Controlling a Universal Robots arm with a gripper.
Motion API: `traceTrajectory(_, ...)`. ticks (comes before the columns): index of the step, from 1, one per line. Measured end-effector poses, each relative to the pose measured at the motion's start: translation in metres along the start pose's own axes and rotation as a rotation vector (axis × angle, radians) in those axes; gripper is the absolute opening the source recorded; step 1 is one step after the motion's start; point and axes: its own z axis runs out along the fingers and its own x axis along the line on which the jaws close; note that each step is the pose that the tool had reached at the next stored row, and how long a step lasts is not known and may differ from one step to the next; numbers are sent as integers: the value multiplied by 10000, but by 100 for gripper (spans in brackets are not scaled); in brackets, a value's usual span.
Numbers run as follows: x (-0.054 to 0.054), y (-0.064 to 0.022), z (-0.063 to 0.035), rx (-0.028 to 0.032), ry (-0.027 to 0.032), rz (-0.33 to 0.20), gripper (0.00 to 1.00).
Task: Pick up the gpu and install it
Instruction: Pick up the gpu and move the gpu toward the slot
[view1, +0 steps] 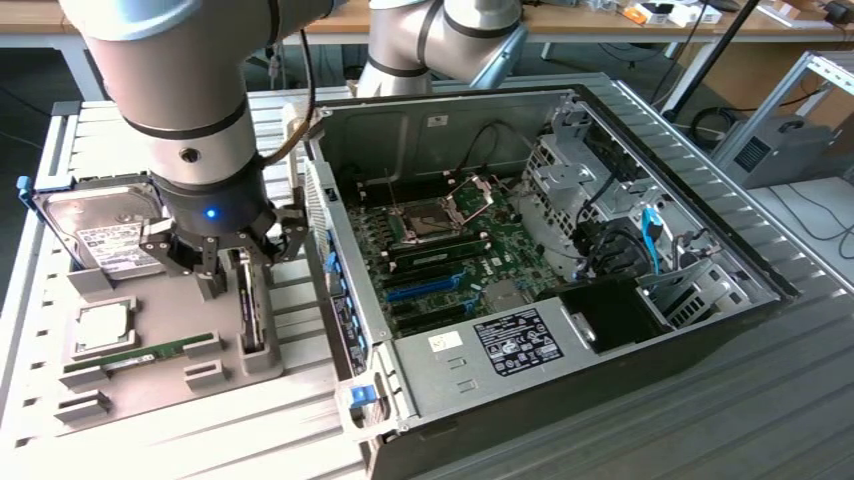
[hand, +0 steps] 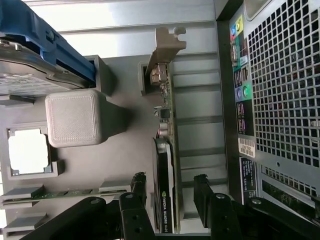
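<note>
Black and thin, the gpu (view1: 250, 300) stands on its long edge in a slot of the grey fixture (view1: 174, 325), and in the wrist view we see its grey metal bracket (hand: 167, 42) at the end farthest from the camera. We find the card at the fixture's edge nearest the computer case (view1: 561, 330), not lifted out.

Directly above it hangs the end effector (view1: 244, 258), jaws spread wide. In the wrist view its dark fingers (hand: 138, 186) stand one on each side of the card, and we see a gap between each finger and the card's faces, so nothing is gripped.

On the same fixture we see a green RAM stick (view1: 154, 352) standing on its long edge, a square processor chip (view1: 100, 325) in its recess, and a silver hard drive (view1: 100, 232) in a blue frame leaning at the far end.

To the exterior view's right of the fixture lies the computer case, side panel off, with its motherboard (view1: 441, 250) exposed. Fixture and case both rest on the slatted metal table (view1: 774, 400).
</note>
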Motion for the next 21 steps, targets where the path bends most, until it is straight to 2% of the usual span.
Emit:
traceTrajectory(1,1,-1,17,0,3,1,51)
traceTrajectory(2,3,-6,125,2,16,4,51)
traceTrajectory(4,5,-6,164,3,27,11,51)
traceTrajectory(5,26,17,194,4,30,39,51)
traceTrajectory(6,47,65,276,16,34,64,51)
traceTrajectory(7,53,80,295,19,36,71,51)
traceTrajectory(10,50,57,294,19,37,72,51)
traceTrajectory(11,50,57,294,19,36,72,42)
traceTrajectory(21,42,59,257,10,38,72,42)
